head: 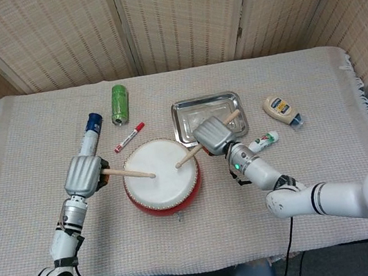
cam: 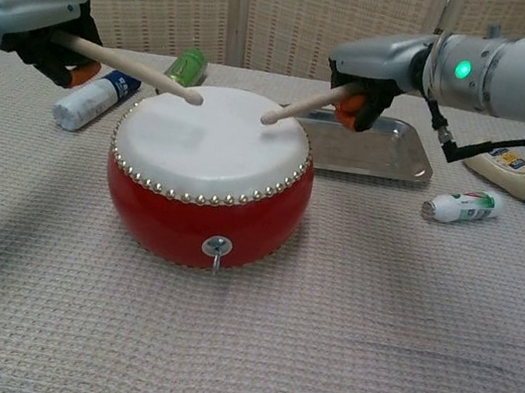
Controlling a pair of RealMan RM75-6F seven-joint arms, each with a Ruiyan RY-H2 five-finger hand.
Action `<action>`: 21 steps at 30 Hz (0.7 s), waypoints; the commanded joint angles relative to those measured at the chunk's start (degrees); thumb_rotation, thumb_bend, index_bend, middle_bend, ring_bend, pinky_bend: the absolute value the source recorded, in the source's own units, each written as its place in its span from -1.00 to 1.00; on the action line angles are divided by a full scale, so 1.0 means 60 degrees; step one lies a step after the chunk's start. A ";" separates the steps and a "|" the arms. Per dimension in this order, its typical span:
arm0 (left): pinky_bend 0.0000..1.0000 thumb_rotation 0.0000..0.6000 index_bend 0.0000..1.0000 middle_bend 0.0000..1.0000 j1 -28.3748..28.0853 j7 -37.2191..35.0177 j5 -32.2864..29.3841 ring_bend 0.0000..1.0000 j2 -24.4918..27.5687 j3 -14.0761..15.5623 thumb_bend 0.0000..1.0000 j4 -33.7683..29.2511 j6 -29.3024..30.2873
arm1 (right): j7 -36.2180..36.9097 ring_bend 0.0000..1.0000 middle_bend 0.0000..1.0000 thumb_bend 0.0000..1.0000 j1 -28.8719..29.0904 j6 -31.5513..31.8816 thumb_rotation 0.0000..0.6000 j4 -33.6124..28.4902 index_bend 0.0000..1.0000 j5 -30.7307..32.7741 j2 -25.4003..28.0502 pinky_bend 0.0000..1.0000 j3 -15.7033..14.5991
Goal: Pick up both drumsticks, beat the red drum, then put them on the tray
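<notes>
red drum [cam: 207,179] sitting mid-counter [head: 206,232] on woven cloth | left hand [head: 85,175] fingers gripping left drumstick [cam: 132,70], tip over the drumhead pointing right | right hand [head: 213,135] fingers gripping right drumstick [cam: 308,103], tip pointing left | tray [head: 231,123] lying behind, beside two bottles [head: 282,109] | can [head: 120,103], marker [head: 130,137], tube [head: 89,133] lying beyond | wicker screens standing behind

Red drum [cam: 202,209] with white skin and a stud-lined rim sits upright at table center, metal ring on its front. Two pale wooden drumsticks are held over the drumhead: left drumstick [cam: 132,71] in the left hand [cam: 32,17], right drumstick [cam: 304,105] in the right hand [cam: 376,69], tips angled inward just above the skin. Empty rectangular steel tray [head: 181,131] lies flat just behind the drum.
</notes>
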 commanded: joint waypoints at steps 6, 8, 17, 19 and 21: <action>1.00 1.00 0.85 1.00 0.0053 -0.0087 0.0022 1.00 0.0022 0.0121 0.13 0.0080 -0.0230 | 0.0452 1.00 1.00 0.71 -0.0049 0.0243 1.00 -0.0231 1.00 -0.0183 -0.0033 1.00 0.0392; 1.00 1.00 0.85 1.00 -0.0051 0.0163 -0.0111 1.00 -0.0290 0.0247 0.13 0.0410 -0.0407 | 0.0805 1.00 1.00 0.71 -0.0184 0.0337 1.00 -0.0721 1.00 -0.0567 0.0343 1.00 0.0592; 1.00 1.00 0.85 1.00 -0.0222 0.1018 -0.0367 1.00 -0.0911 0.0473 0.13 0.1062 -0.0463 | 0.1433 1.00 1.00 0.71 -0.0420 0.0346 1.00 -0.1259 1.00 -0.1152 0.0855 1.00 0.0877; 1.00 1.00 0.85 1.00 -0.0118 0.0816 -0.0277 1.00 -0.0648 0.0332 0.13 0.0734 -0.0241 | 0.1247 1.00 1.00 0.71 -0.0338 0.0161 1.00 -0.0907 1.00 -0.0998 0.0621 1.00 0.0706; 1.00 1.00 0.84 1.00 0.0033 0.0431 -0.0142 1.00 -0.0260 0.0131 0.13 0.0236 0.0012 | 0.0894 1.00 1.00 0.71 -0.0202 -0.0052 1.00 -0.0381 1.00 -0.0732 0.0251 1.00 0.0445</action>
